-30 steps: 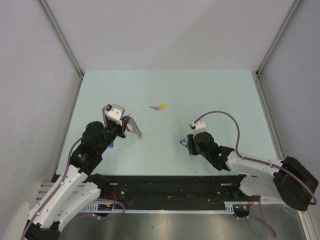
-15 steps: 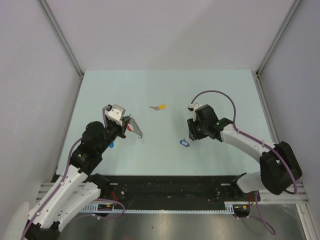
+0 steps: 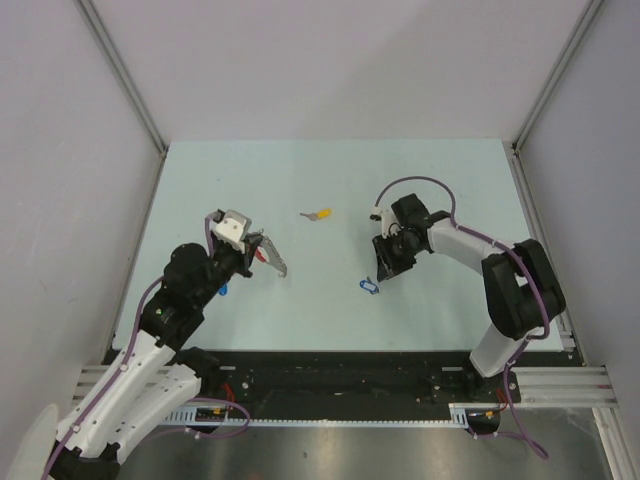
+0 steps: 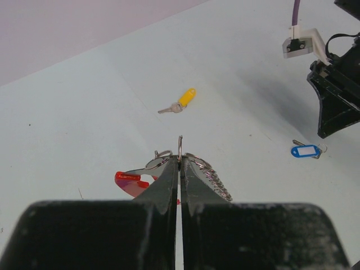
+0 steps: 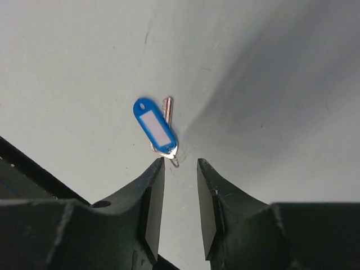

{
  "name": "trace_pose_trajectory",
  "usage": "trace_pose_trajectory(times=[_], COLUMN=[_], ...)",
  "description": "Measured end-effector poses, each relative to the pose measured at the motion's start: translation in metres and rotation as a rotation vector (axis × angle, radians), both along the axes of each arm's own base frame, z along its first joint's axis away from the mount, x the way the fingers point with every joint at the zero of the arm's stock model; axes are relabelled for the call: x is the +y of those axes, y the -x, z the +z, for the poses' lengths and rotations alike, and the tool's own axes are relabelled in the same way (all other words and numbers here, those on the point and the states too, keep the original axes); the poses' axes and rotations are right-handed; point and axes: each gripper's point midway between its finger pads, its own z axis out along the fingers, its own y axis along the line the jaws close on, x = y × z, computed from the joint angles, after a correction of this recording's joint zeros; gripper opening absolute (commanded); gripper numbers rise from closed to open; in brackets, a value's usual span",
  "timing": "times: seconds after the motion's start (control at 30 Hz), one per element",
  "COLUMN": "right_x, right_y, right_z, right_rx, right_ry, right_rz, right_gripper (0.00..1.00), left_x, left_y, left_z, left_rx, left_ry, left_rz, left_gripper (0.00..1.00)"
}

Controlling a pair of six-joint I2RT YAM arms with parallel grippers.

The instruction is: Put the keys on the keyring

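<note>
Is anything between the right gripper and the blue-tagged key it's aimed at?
Nothing visible. The blue-tagged key lies on the table just ahead of the right gripper, whose jaws stand parted; no other object sits between them.

No readable text anywhere (white label on the blue key (image 5: 156, 128) blank)

Left hand (image 4: 179, 164) clamped, right hand (image 5: 180, 169) slightly parted

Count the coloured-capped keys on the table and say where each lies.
3. A silver key with yellow plastic cap lies mid-table; a blue-capped silver key lies just ahead of the right claw; another blue cap peeks out beside the left arm. Others may be hidden.
</note>
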Motion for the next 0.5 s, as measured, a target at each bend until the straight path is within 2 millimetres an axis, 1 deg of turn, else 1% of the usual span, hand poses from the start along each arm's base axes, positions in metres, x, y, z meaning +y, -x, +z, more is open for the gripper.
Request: trace_pose_trajectory(times=[0.1, 0.37, 0.5], right_x=[0.004, 0.007, 0.011], right_y=[-0.004, 0.003, 0.004], right_z=[-0.007, -0.026, -0.026], right_rx=[0.018, 0.092, 0.108], right_ry=[-0.006, -0.008, -0.024], right_rz=[0.028, 0.083, 0.099], right_gripper=[0.32, 0.27, 0.24], left_x=[0.0, -0.001, -0.001], left_y=[0.0, 0.0, 0.0], left_z=[0.0, 0.0, 0.0], left_rx=[0.0, 0.0, 0.0], left_ry=[0.0, 0.001, 0.001], left_rz=[-0.002, -0.004, -0.004], left_gripper=[0.0, 0.0, 0.0])
